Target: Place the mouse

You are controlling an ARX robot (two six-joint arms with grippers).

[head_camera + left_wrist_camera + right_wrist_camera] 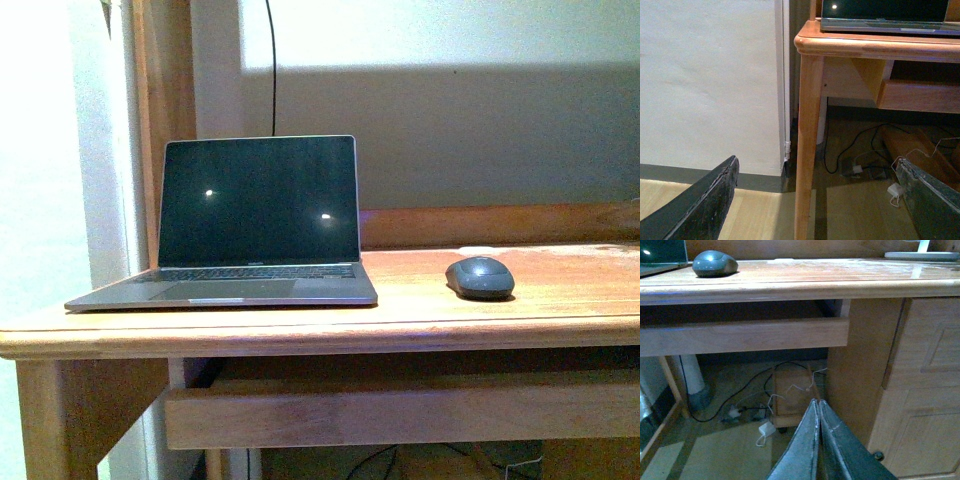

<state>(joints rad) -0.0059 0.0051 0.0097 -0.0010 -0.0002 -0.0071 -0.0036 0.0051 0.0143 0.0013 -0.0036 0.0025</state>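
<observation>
Grey and rounded, the mouse point(480, 277) sits on the wooden desk point(420, 315) just right of the open laptop point(255, 225), apparently where a user's hand would reach it, while the left hand point(817, 197) hangs spread wide and empty and the right hand point(819, 440) pressed closed, empty, both below the desktop.

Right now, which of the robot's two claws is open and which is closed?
The left gripper is open, its fingers spread wide apart. The right gripper is shut, fingers pressed together on nothing, both hanging below the desk.
</observation>
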